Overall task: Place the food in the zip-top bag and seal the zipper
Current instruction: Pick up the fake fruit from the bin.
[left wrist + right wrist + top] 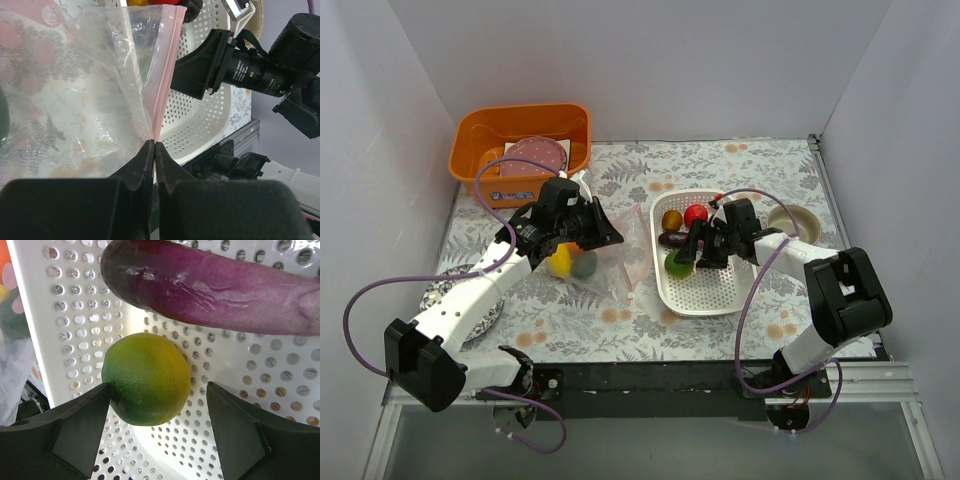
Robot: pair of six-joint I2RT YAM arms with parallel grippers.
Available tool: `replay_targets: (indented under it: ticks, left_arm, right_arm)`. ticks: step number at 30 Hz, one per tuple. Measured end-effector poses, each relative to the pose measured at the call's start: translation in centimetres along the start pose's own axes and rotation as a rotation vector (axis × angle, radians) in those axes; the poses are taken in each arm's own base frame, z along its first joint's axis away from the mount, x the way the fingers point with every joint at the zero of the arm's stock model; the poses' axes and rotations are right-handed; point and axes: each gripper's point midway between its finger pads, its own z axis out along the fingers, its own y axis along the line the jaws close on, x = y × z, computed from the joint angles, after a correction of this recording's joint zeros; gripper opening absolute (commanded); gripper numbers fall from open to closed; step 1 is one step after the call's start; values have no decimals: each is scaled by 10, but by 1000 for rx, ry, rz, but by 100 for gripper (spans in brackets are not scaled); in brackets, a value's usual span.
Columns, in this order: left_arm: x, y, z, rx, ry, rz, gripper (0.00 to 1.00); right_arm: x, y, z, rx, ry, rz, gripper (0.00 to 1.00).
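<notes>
The clear zip-top bag (595, 270) lies left of the white perforated basket (710, 290), with a yellow fruit (560, 262) and a grey-green piece (584, 264) inside. My left gripper (154, 144) is shut on the bag's pink zipper strip (167, 65) and holds that edge up. In the top view it (608, 235) is at the bag's far side. My right gripper (159, 390) is open in the basket around a green fruit (146, 379). Its left finger touches the fruit and its right finger stands apart. A purple eggplant (215, 290) lies just beyond. An orange (672, 220) and a red apple (696, 214) sit at the basket's far end.
An orange bin (470, 150) holding a pink speckled plate (532, 155) stands at the back left. A patterned plate (470, 310) lies under my left arm. A pale bowl (790, 220) sits right of the basket.
</notes>
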Motion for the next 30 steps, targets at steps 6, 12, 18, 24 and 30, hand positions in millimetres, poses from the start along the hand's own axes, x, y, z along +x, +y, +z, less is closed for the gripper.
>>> replay_targets:
  ticks: [6, 12, 18, 24, 30]
  left_arm:
    - [0, 0, 0, -1, 0, 0, 0]
    - [0, 0, 0, -1, 1, 0, 0]
    - [2, 2, 1, -3, 7, -2, 0]
    - [3, 3, 1, -4, 9, -2, 0]
    - [3, 2, 1, -3, 9, -2, 0]
  right_arm:
    - [-1, 4, 7, -36, 19, 6, 83]
    - [-1, 9, 10, -66, 27, 11, 67]
    - [-2, 11, 10, -79, 24, 15, 54]
    - [-2, 12, 8, -79, 19, 12, 47]
    - [-1, 25, -14, -77, -34, 10, 47]
